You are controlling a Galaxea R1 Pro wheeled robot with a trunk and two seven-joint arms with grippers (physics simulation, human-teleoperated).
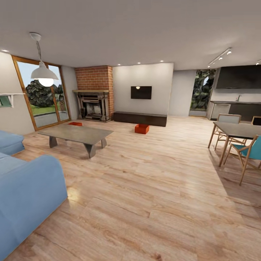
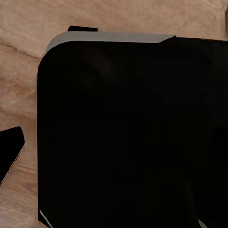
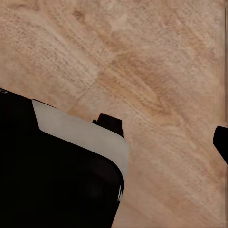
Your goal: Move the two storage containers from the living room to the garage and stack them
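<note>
I am in the living room, on its light wood-plank floor [image 1: 152,188]. One orange-red storage container [image 1: 141,128] sits on the floor in front of the low dark console [image 1: 140,118], under the wall TV [image 1: 141,92]. The other storage container [image 1: 75,123] lies near the brick fireplace [image 1: 93,105], partly hidden behind the grey coffee table [image 1: 76,133]. Both are far ahead of me. In the left wrist view, a dark tip [image 2: 9,152] shows at the frame edge over wood planks. The right wrist view has a similar dark tip [image 3: 221,142]. Neither reveals how the jaws stand. The garage is out of view.
A blue sofa [image 1: 25,188] stands close at my left. A dining table [image 1: 237,130] with chairs [image 1: 250,154] is at the right. Glass doors [image 1: 45,94] are at the far left. My black base [image 2: 133,133] fills much of the left wrist view and appears in the right wrist view [image 3: 52,180].
</note>
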